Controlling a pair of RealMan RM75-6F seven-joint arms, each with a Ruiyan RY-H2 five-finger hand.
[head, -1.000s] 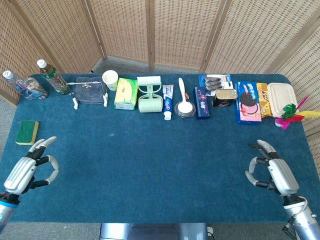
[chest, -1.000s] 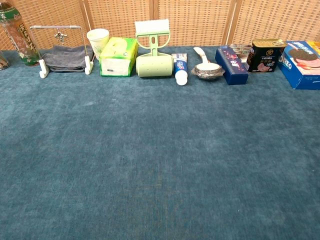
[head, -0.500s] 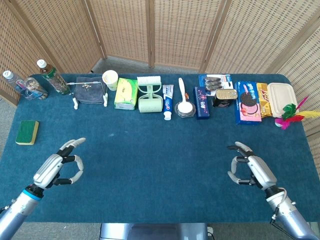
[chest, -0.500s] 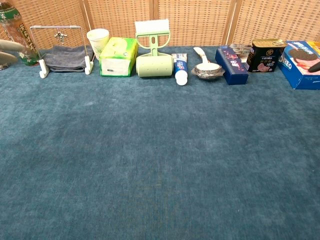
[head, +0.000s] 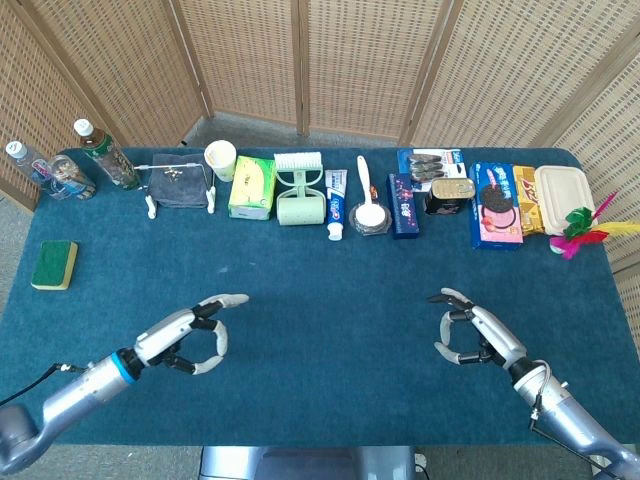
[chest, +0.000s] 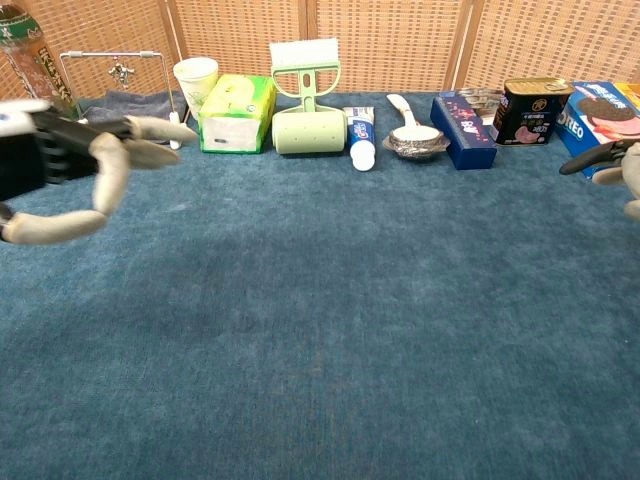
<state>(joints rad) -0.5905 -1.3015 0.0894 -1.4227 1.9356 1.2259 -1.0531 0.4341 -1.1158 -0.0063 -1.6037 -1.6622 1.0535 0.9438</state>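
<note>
Left hand (head: 185, 335): over bare blue counter (head: 320, 300), front left; fingers (head: 225, 300) spread and curved, grasping nothing.
Right hand (head: 470, 335): over bare counter, front right; fingers (head: 447, 297) parted and released, nothing held; only a sliver seen at the edge of the chest view.
Nearest things: none touched; back row well apart from both hands.
Surface: deep blue, felt-like cloth covering the whole counter, slightly mottled in the chest view.
Room: woven rattan screens (head: 330, 60) with wooden frames behind the counter; grey floor at the base.
Back row, left to right: two bottles (head: 70, 165), grey cloth on a white rack (head: 178, 182), paper cup (head: 220, 158), green tissue pack (head: 252, 187), pale green roller (head: 299, 190), toothpaste tube (head: 336, 205), white spoon in a foil dish (head: 369, 212), dark blue box (head: 403, 205), black tin (head: 452, 195), biscuit box (head: 494, 205), beige lidded container (head: 565, 198), feathered shuttlecock (head: 580, 232).
Left edge: green-and-yellow sponge (head: 54, 264), alone.
Writing: "OREO" legible on the biscuit box (chest: 600, 125) in the chest view; other labels too small to read.
</note>
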